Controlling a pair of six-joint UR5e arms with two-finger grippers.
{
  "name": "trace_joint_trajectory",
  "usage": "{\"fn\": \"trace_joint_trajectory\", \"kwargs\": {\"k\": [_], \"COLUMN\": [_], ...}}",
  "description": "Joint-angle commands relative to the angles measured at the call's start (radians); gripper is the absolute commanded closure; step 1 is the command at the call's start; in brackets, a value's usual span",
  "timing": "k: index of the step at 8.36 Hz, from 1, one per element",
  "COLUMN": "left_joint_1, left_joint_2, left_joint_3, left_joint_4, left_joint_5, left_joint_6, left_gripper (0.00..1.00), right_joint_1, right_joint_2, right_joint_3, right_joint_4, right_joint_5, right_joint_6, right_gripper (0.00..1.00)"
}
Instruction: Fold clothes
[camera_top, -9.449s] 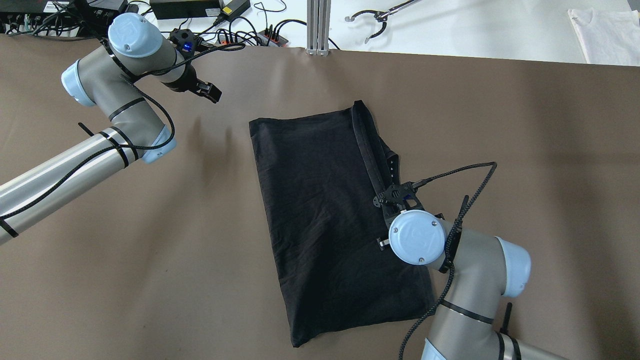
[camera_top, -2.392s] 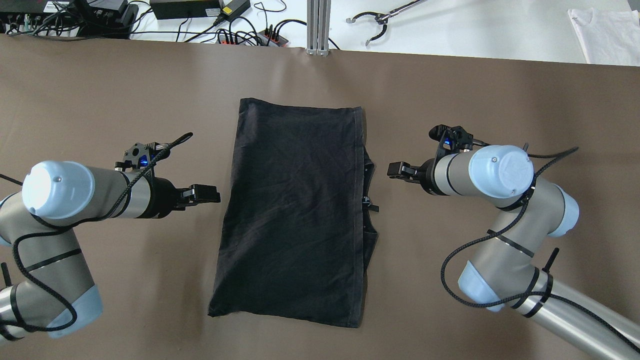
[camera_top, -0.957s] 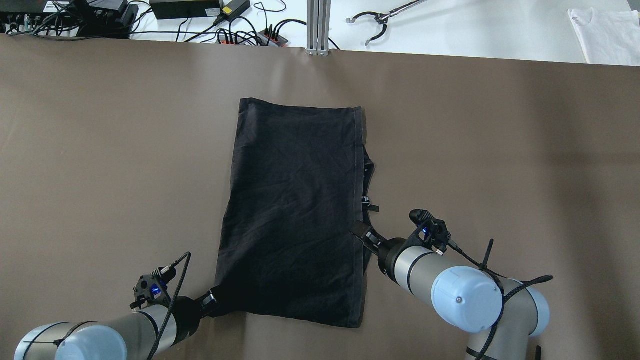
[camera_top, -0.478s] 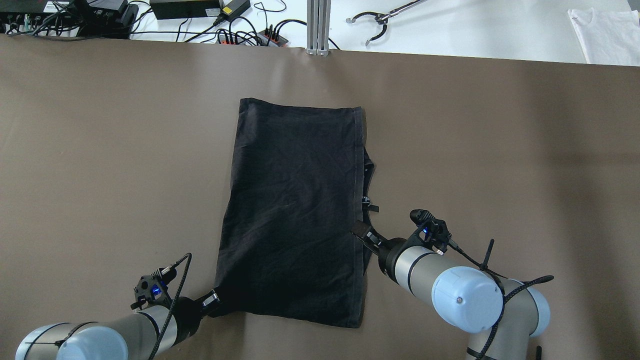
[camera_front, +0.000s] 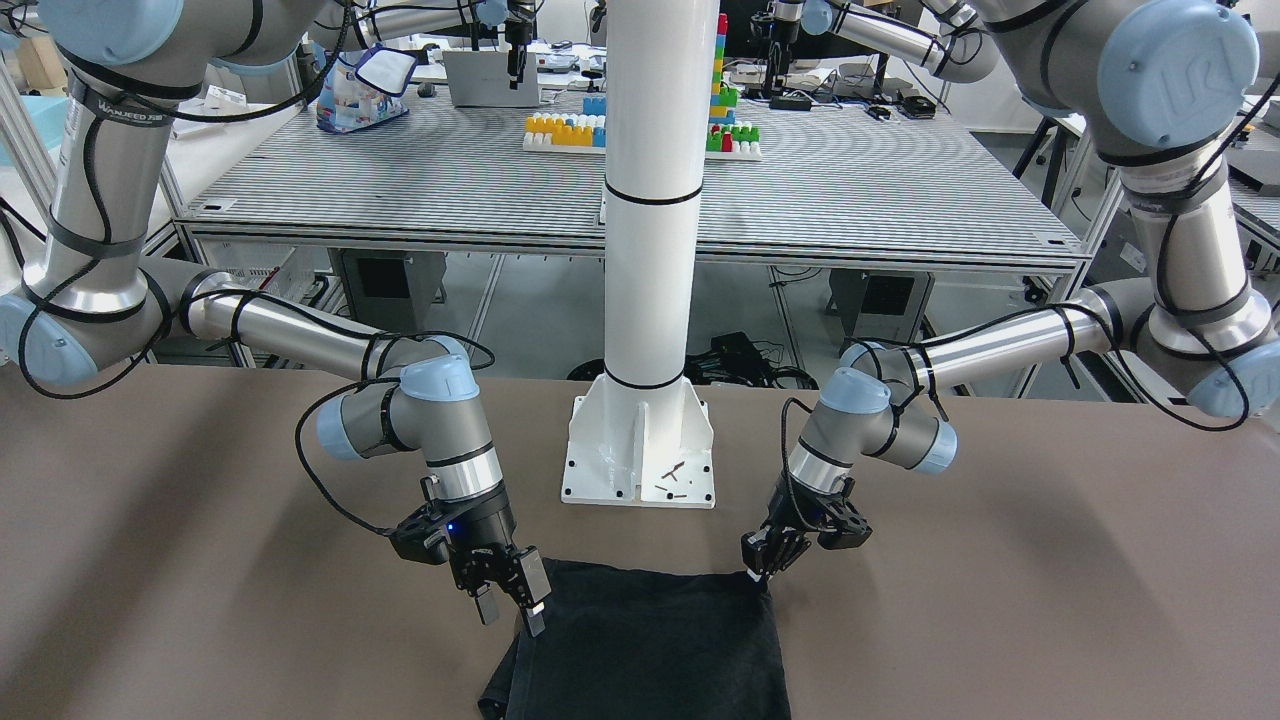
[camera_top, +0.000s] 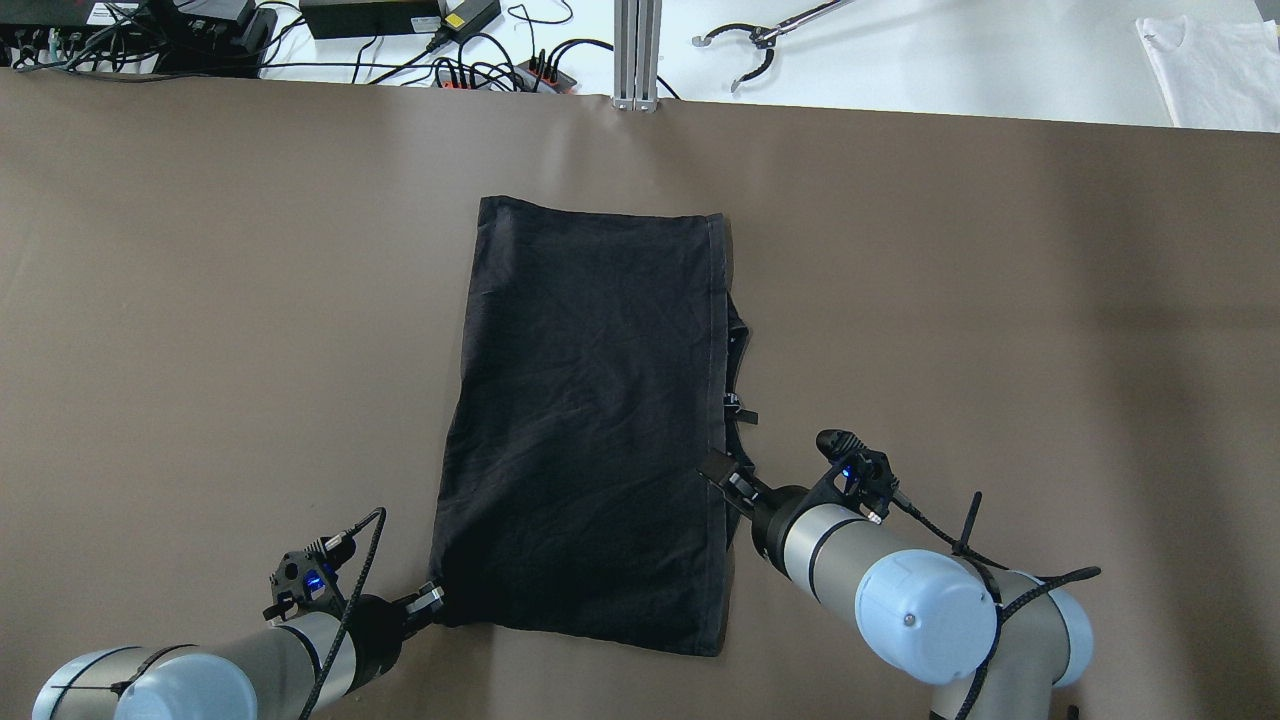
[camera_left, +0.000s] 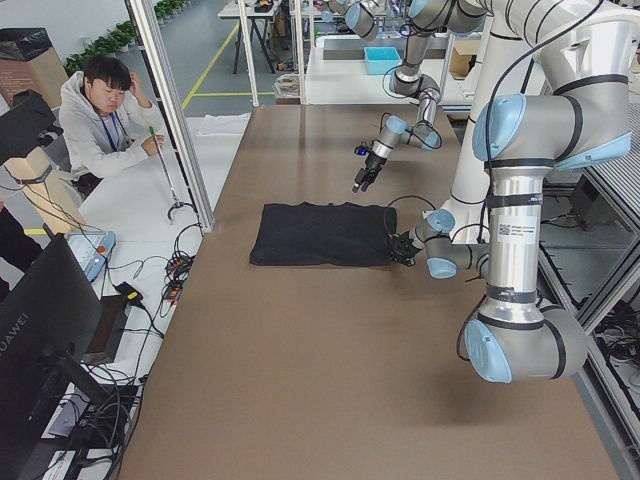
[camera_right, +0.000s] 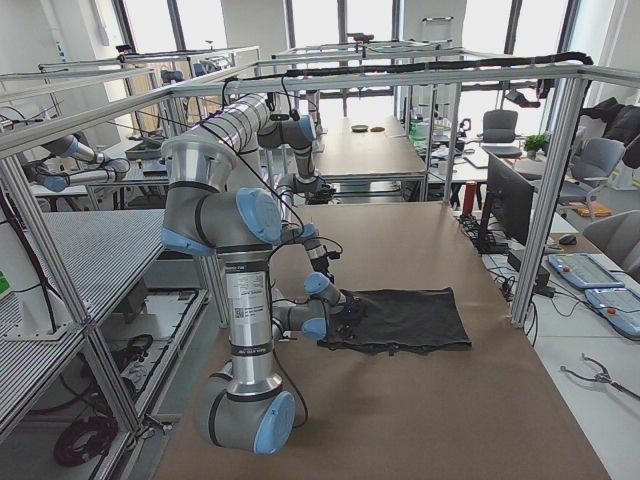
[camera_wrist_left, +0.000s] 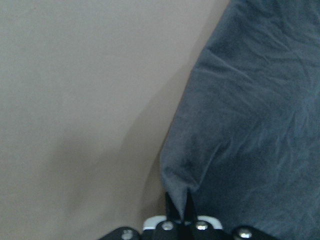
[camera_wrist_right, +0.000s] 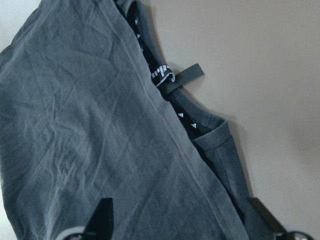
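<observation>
The cloth (camera_top: 590, 420) lay flat mid-table, its 7 o'clock corner pinched by the left gripper (camera_top: 430, 600), the right gripper (camera_top: 722, 472) spread-fingered over its 4 o'clock edge, likely readying a two-handed fold.

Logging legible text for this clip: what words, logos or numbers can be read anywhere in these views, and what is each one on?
"HUAWEI": back of the monitor beside the table.
"UR": raised logo on the left arm's joint cap.
Band around the right arm: a printed word, too small to read with certainty.
White sticker on the left arm: too small to read.
Neck label of the black garment: white script, not legible.
</observation>
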Motion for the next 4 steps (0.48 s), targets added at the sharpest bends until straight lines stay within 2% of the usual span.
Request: {"fn": "trace_joint_trajectory", "kwargs": {"k": [1, 4], "left_joint_1": [0.003, 0.028], "left_joint_2": [0.001, 0.001], "left_joint_3": [0.001, 0.001], "left_joint_4": [0.002, 0.002], "left_joint_5": [0.017, 0.045], "left_joint_6": [0.001, 0.003], "left_gripper": [1.00, 1.00], "right_joint_1": [-0.104, -0.135], "right_joint_2": [-0.008, 0.005], "right_joint_3": [-0.013, -0.093], "right_joint_4": [-0.024, -0.044], "right_joint_5": [-0.100, -0.110], "right_joint_6": [0.055, 0.075], "right_gripper": [0.09, 0.10]}}
